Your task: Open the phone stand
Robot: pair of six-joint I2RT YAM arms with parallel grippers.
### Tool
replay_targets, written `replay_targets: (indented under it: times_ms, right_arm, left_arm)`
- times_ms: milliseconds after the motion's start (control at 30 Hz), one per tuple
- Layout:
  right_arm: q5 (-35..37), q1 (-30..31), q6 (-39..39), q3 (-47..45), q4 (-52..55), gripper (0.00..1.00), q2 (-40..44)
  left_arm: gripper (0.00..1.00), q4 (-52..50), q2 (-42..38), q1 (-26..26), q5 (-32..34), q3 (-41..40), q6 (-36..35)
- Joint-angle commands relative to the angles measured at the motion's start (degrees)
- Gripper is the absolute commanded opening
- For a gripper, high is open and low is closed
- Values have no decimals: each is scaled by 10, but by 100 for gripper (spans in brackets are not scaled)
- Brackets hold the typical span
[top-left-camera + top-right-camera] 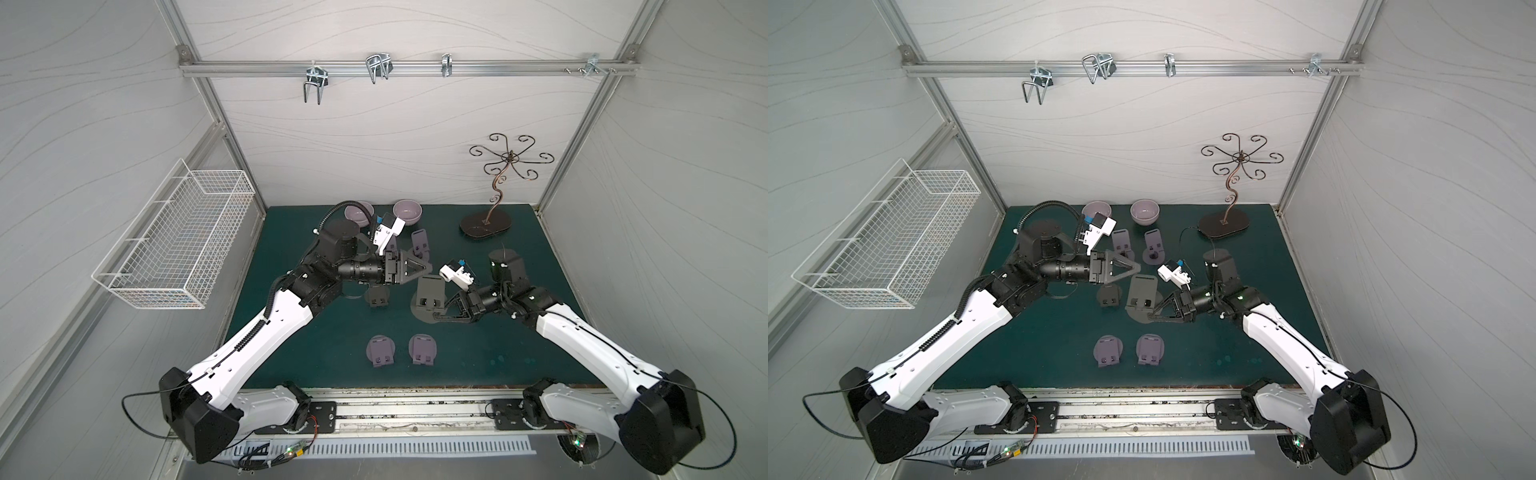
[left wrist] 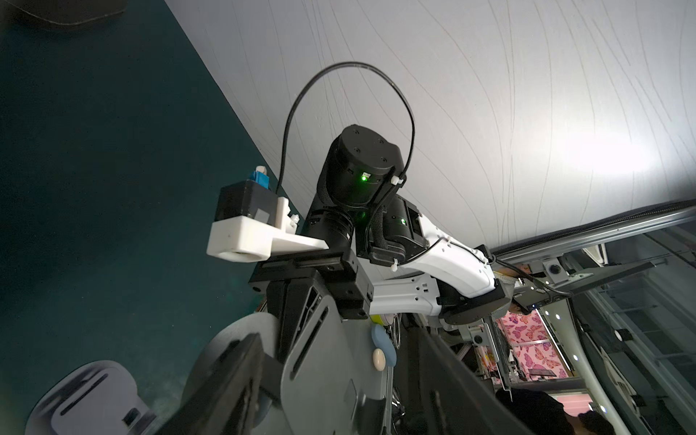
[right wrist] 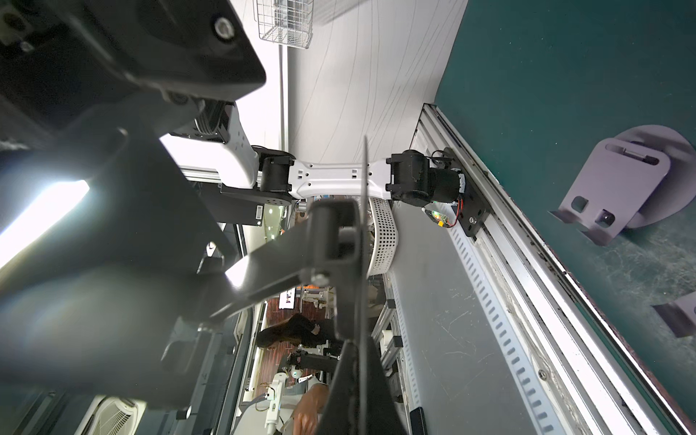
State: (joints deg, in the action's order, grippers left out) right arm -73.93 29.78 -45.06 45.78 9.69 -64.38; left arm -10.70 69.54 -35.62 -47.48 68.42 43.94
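You're working over a green mat (image 1: 519,353). A white wire basket (image 1: 174,241) hangs on the wall at 9 o'clock. A curly metal tree (image 1: 498,187) stands at 1 o'clock, and 2 purple bowls (image 1: 407,210) sit at 12.

The dark grey phone stand (image 1: 430,291) is at the mat's centre, its back plate raised off its round base. Your right gripper (image 1: 438,315) is at its 4 o'clock side, fingers pinched together on the base's rim. Your left gripper (image 1: 426,270) points in from 9 o'clock, fingers apart, with the plate's top between them.

2 folded purple stands (image 1: 380,350) lie at 6 o'clock and 2 open purple stands (image 1: 1153,241) sit toward 12. A small dark stand (image 1: 378,297) sits just beside the phone stand at 9.
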Motion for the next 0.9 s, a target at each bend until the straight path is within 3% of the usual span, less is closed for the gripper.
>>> replay_targets:
  times_ms: [0,300,500,600,767,867]
  right_arm:
    - [-6,5,17,13,5,0,16]
    - [-3,10,26,19,14,0,13]
    - [-3,12,31,23,16,0,9]
    - [-3,12,40,30,26,0,5]
    - [-4,12,46,30,35,0,-6]
    - [-6,12,41,30,31,0,-8]
  left_arm:
    - [68,16,-2,-4,-5,-2,11]
    - [65,69,11,-31,-29,-28,43]
    - [57,84,26,-41,-45,-31,54]
    - [46,91,28,-42,-51,-31,54]
    - [0,97,29,-43,-66,-30,56]
    - [0,91,22,-43,-59,-32,43]
